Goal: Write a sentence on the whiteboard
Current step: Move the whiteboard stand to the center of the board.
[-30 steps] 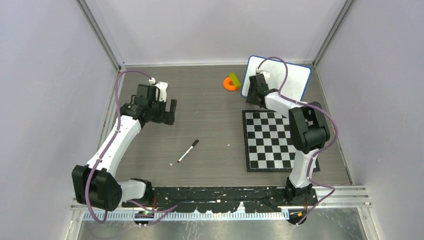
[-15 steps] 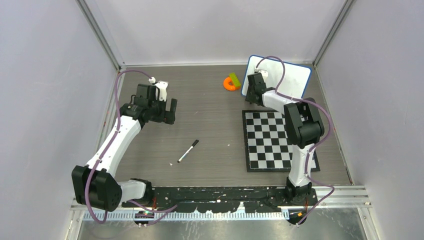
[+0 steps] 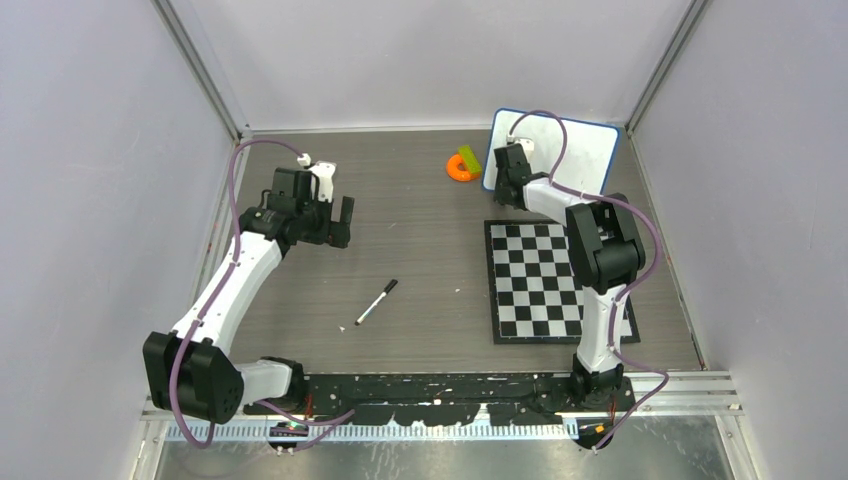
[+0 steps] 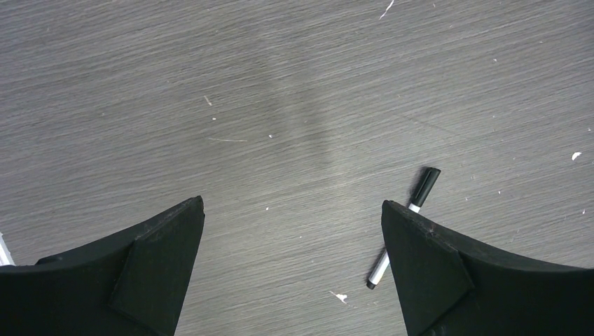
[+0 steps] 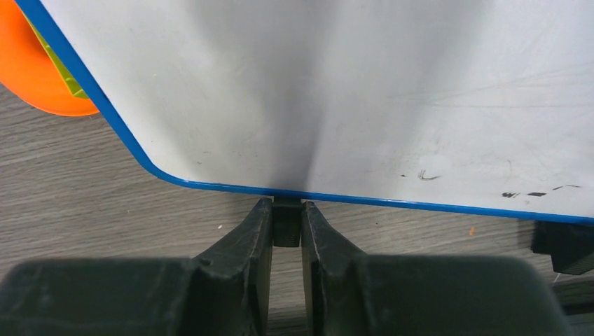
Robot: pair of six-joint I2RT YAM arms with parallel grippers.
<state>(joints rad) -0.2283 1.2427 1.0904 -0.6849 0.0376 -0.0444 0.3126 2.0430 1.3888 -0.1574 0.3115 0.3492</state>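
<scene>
On the grey table [image 3: 420,220], the whiteboard [image 3: 590,155] sat far right with nothing written yet, one foot [image 5: 286,210] pinched in the right gripper [image 5: 286,234], while the left gripper [image 4: 291,234] hung wide open behind and left of the marker [image 3: 376,302].

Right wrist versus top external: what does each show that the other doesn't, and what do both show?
Only the right wrist: the right gripper closed on the black foot under the blue rim of the whiteboard, plus faint black smudges on the board. Only the top external: the marker lying on the table, the checkered board and the open left gripper. Both: the whiteboard, with no sentence on it, and the orange disc beside it.
</scene>
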